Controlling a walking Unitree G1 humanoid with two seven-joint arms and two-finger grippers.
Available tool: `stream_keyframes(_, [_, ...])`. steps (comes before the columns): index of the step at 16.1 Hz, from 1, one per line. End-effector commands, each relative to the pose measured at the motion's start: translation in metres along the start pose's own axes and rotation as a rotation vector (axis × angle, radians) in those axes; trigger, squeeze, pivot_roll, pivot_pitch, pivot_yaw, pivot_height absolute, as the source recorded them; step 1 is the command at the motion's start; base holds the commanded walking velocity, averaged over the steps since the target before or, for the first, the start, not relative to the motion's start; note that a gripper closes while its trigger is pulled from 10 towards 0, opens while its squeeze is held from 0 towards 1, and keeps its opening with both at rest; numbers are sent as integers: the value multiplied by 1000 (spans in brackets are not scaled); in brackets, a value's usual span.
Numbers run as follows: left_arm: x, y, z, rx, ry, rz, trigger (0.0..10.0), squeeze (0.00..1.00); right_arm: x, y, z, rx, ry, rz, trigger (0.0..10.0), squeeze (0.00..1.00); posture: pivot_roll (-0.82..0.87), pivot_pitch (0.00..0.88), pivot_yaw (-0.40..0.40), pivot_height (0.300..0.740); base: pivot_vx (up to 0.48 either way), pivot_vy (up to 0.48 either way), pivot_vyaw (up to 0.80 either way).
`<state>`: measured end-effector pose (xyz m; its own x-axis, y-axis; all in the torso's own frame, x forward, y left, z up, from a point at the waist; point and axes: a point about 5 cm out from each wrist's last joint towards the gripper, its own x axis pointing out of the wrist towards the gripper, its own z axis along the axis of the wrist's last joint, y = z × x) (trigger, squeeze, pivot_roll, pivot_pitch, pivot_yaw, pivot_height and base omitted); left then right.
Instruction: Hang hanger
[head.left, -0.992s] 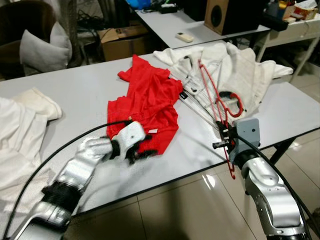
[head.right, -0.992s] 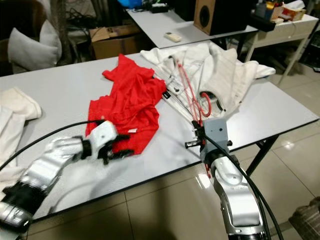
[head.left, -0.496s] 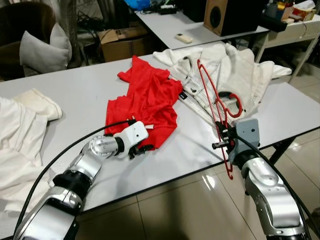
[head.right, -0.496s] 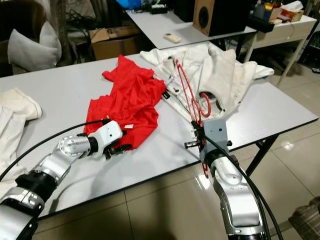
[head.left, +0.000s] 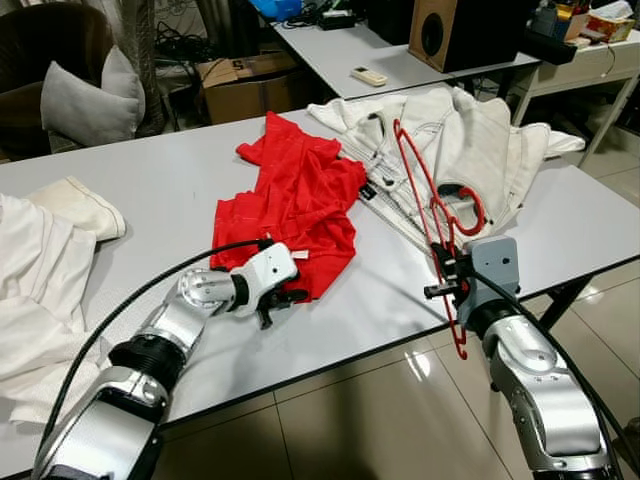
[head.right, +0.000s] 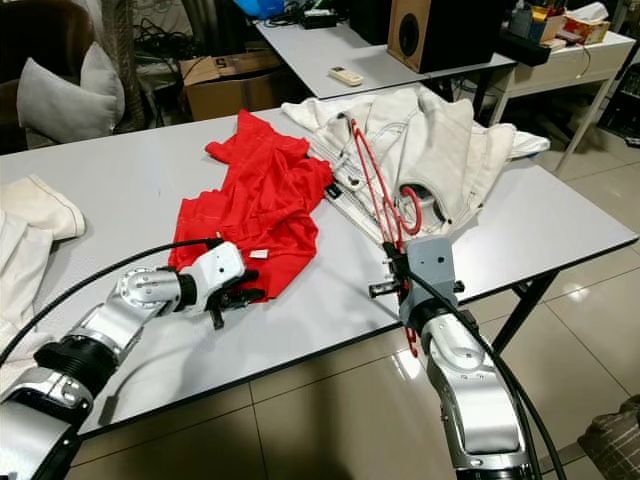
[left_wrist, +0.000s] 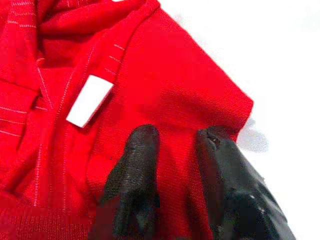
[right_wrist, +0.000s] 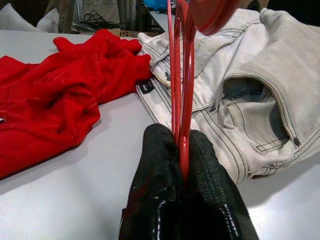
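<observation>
Left gripper (left_wrist: 172, 137) has lowered onto the shirt (head.left: 295, 200) hem, fingers parted; right gripper (right_wrist: 182, 145) pinches the hanger (head.left: 435, 215). We judge nothing hung.

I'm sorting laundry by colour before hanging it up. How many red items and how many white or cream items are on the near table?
Red: 1, the shirt
White or cream: 2, the jeans and the cloth
Total: 3

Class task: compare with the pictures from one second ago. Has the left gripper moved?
Yes. The left gripper has moved down a little at the near hem of the red shirt.
</observation>
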<state>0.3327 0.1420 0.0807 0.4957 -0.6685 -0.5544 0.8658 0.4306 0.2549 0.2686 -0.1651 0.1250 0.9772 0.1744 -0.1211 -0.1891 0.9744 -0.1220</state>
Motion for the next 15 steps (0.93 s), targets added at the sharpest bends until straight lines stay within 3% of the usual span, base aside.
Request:
stream_keyframes(1, [2,-20,-34,-96,143,-83,0,0,2,2,2,2,-5,10,10000,0,-146,0,57,740,0,0,0])
stream_keyframes(5, [3,-25,-39,-174,148,-82,0,0,2,1,2,0,-4,13,10000,0,-145,0,55,740,0,0,0])
stream_keyframes(8, [6,-24,-26,-259,22,-73,0,0,2,2,2,-1,-3,14,10000,0,-147,0,57,740,0,0,0])
stream_keyframes(9, [2,-19,-14,-270,-83,-73,0,0,2,2,2,-1,-3,11,10000,0,-147,0,57,740,0,0,0])
stream_keyframes(11, [-10,-12,0,-245,-198,-68,0,0,2,1,2,-1,-4,9,10000,0,-146,0,58,740,0,0,0])
stream_keyframes(15, [-27,-8,5,-157,-225,-32,0,0,1,2,1,1,-3,10,10000,0,-143,0,58,740,0,0,0])
